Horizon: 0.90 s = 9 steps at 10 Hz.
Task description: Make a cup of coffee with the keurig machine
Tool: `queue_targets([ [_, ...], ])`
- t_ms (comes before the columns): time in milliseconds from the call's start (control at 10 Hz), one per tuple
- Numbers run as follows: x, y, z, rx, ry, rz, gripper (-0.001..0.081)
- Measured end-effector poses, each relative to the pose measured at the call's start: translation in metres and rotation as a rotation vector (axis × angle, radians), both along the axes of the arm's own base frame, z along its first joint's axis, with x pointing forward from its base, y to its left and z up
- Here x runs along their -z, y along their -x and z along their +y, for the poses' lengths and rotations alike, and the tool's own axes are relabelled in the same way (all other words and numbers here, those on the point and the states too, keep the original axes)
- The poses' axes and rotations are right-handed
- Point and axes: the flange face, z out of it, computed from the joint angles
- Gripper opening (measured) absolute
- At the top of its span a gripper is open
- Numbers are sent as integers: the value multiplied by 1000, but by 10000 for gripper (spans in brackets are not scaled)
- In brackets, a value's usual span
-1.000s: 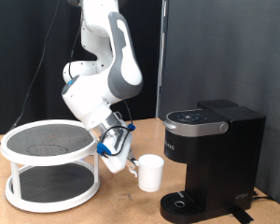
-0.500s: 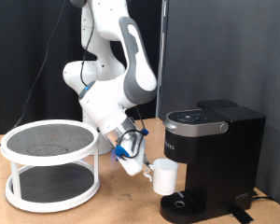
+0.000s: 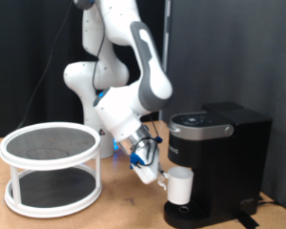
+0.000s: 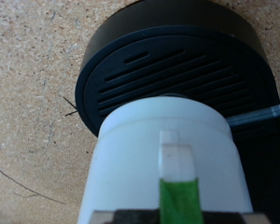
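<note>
**Cup held over the drip tray of the machine**

In the exterior view we see the white arm [image 3: 124, 95] reaching from the upper centre of the frame down towards the lower right. Its end effector [image 3: 154, 174] sits in the lower middle of the frame and is clamped on the handle side of the cup [image 3: 179, 186]. The cup is upright, just in front of the keurig machine [image 3: 214, 162], below its silver-trimmed top panel and directly above the round drip tray [image 3: 186, 212] at its base. We cannot tell if the cup already touches the tray or hangs slightly above it. The lid of the machine looks closed. At the lower left of the frame a white two-level round rack [image 3: 50, 172] stands on the wooden table [image 3: 114, 215], well apart from the machine.

In the wrist view the cup [image 4: 163, 159] fills the lower centre of the frame, and a green piece at its handle shows between the dark fingers. Behind the cup we see the black slotted drip tray [image 4: 168, 65], and around it the speckled table [image 4: 37, 84].

In our judgement the task is at a late stage: the cup is brought to its place under the outlet but not yet released. No coffee pod is visible, no brewing is seen, and we cannot see inside the cup.
</note>
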Motion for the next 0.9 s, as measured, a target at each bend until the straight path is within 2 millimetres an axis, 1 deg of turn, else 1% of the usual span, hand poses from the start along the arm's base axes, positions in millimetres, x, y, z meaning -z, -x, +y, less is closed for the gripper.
queue_targets([
  [400, 15, -3, 7, -6, 0, 11, 7],
  [900, 24, -1, 9, -6, -10, 14, 7],
])
